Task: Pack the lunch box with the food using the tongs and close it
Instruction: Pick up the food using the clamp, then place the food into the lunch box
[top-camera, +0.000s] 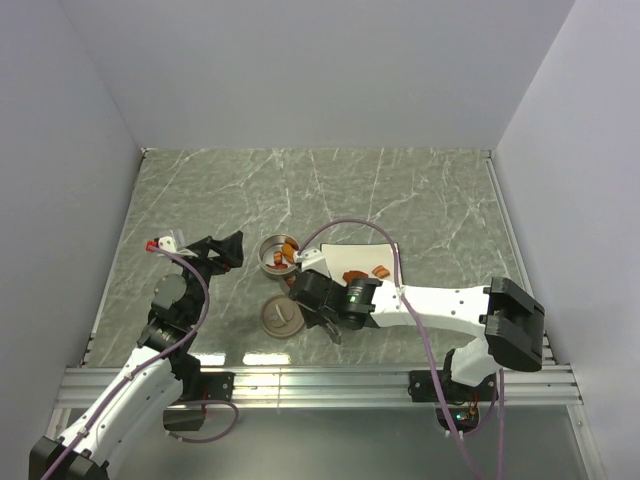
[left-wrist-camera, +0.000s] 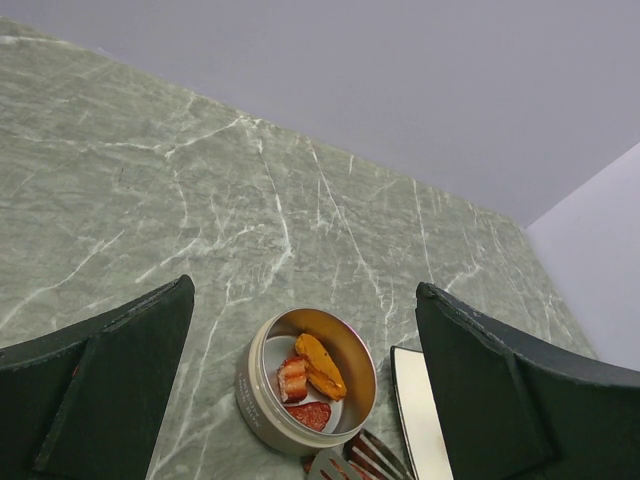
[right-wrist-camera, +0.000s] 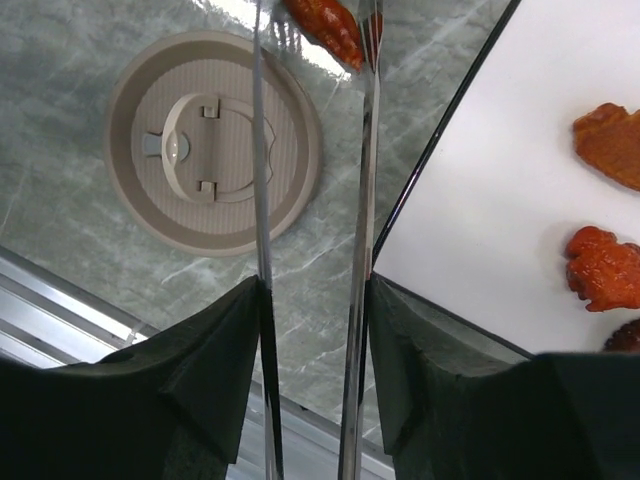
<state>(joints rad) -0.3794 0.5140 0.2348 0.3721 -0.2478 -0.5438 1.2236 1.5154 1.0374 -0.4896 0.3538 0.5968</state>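
Observation:
The lunch box (top-camera: 279, 254) (left-wrist-camera: 308, 380), a small round silver tin, stands left of the white plate and holds three food pieces (left-wrist-camera: 318, 366). Its ribbed disc lid (top-camera: 282, 317) (right-wrist-camera: 213, 140) lies flat on the table, nearer the arms. My right gripper (top-camera: 308, 288) (right-wrist-camera: 315, 290) is shut on the tongs (right-wrist-camera: 368, 150), one finger outside each arm. The tong tips pinch a dark reddish piece (right-wrist-camera: 330, 25) (left-wrist-camera: 350, 462) just beside the tin's near rim. More food (right-wrist-camera: 605, 270) (top-camera: 355, 276) lies on the plate. My left gripper (top-camera: 225, 250) (left-wrist-camera: 305, 290) hangs open left of the tin, holding nothing.
The white square plate (top-camera: 372, 258) (right-wrist-camera: 500, 180) with a dark rim sits right of the tin, over the right arm. An aluminium rail (top-camera: 320, 380) runs along the near table edge. Grey walls close off the left, back and right sides.

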